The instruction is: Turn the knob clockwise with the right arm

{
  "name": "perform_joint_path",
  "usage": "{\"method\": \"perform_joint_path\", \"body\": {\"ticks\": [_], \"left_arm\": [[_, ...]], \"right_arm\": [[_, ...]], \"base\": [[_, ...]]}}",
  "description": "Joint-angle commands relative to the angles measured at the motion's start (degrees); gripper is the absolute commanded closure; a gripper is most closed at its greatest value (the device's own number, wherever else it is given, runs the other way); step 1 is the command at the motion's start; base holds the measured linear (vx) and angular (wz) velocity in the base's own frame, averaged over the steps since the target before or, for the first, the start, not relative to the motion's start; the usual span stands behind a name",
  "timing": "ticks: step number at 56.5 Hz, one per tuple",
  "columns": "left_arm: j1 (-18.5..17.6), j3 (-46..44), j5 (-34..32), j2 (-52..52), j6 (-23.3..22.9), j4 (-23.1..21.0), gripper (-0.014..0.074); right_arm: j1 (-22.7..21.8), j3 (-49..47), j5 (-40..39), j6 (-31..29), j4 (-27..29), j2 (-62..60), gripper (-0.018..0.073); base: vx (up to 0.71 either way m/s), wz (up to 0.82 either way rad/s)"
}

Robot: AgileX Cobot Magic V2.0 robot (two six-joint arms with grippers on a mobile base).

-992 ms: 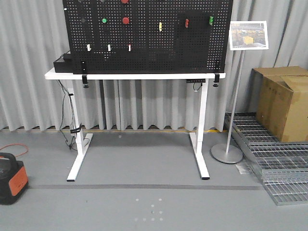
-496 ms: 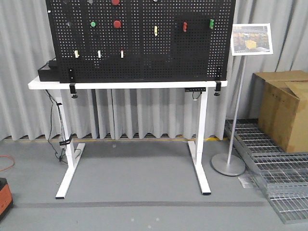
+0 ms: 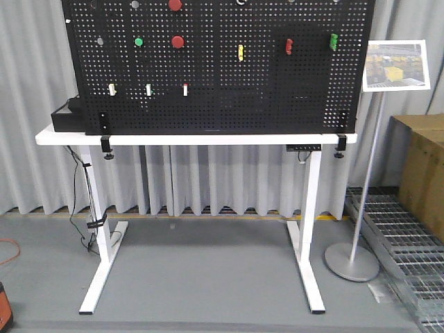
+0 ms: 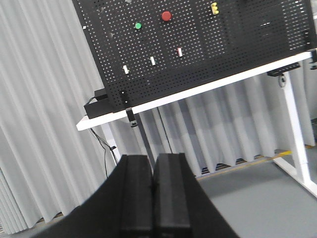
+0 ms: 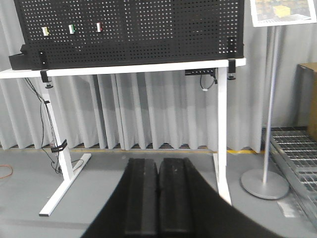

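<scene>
A black pegboard [image 3: 215,76] stands clamped on a white table [image 3: 194,139], straight ahead in the front view. It carries a red round knob [image 3: 177,41], a green round one [image 3: 139,41], a dark one [image 3: 103,41], small white, yellow, red and green handles. I cannot tell which one is the task's knob. My left gripper [image 4: 153,158] is shut and empty, far from the board. My right gripper [image 5: 158,163] is shut and empty, low before the table, pointing under it. Neither gripper shows in the front view.
A sign on a metal stand [image 3: 352,260] is right of the table, with a cardboard box [image 3: 423,173] and floor grates [image 3: 402,239] behind. A black box [image 3: 66,118] sits on the table's left end. Cables hang by the left leg [image 3: 94,222].
The view has come closer to the table: board and table look larger and shifted right. The orange-black device at lower left has slid almost out of view.
</scene>
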Motion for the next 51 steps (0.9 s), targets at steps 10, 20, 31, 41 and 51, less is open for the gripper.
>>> {"method": "perform_joint_path", "body": {"ticks": [10, 20, 31, 41, 51], "left_arm": [[-0.45, 1.87, -4.39, -0.98, -0.22, -0.3, 0.0603], [-0.45, 1.87, -4.39, -0.98, -0.22, -0.3, 0.0603], [-0.45, 1.87, -4.39, -0.98, -0.22, -0.3, 0.0603], [-0.45, 1.87, -4.39, -0.98, -0.22, -0.3, 0.0603], [-0.45, 1.87, -4.39, -0.98, -0.22, -0.3, 0.0603]], "right_arm": [[-0.19, 0.44, -5.12, -0.35, -0.46, -0.59, 0.0567], [-0.19, 0.44, -5.12, -0.35, -0.46, -0.59, 0.0567], [-0.19, 0.44, -5.12, -0.35, -0.46, -0.59, 0.0567], [-0.19, 0.44, -5.12, -0.35, -0.46, -0.59, 0.0567], [-0.19, 0.44, -5.12, -0.35, -0.46, -0.59, 0.0567]], "base": [[0.34, 0.08], [0.37, 0.06], [0.41, 0.04], [0.45, 0.0], [0.44, -0.02]]}}
